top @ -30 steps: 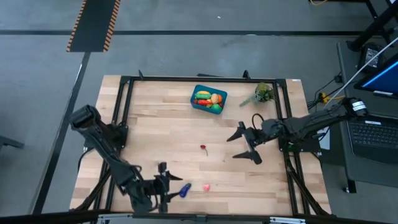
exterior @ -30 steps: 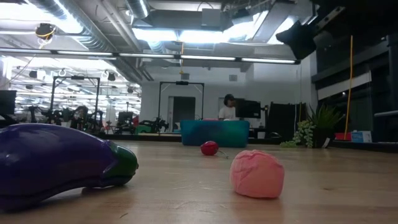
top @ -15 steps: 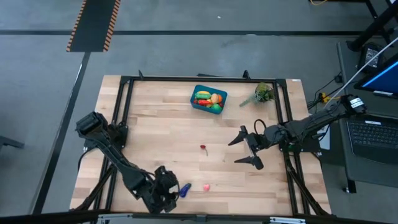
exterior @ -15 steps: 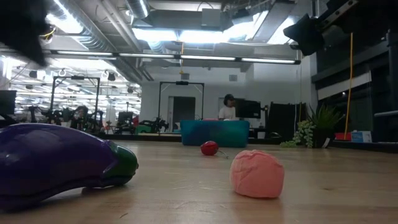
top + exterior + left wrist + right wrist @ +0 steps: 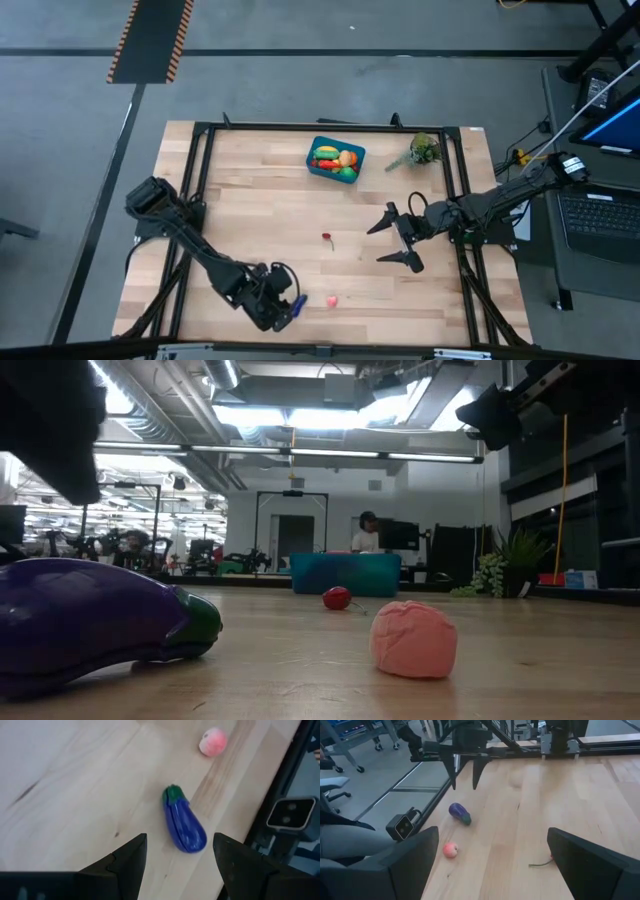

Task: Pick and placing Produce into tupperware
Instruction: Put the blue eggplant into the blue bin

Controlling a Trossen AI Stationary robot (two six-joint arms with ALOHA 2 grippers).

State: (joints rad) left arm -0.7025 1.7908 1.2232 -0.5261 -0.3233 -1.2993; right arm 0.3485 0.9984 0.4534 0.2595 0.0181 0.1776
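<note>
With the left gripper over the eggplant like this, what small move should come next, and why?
Probably lower the left gripper straight down around the eggplant, then close. Its fingers stand open and the eggplant lies flat on the table just ahead of them, untouched. The right gripper waits open at mid-table.

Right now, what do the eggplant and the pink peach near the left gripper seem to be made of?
Eggplant: likely smooth moulded plastic, glossy purple skin with highlights. Peach: matte, slightly wrinkled surface, perhaps foam or soft rubber; hard to confirm.
</note>
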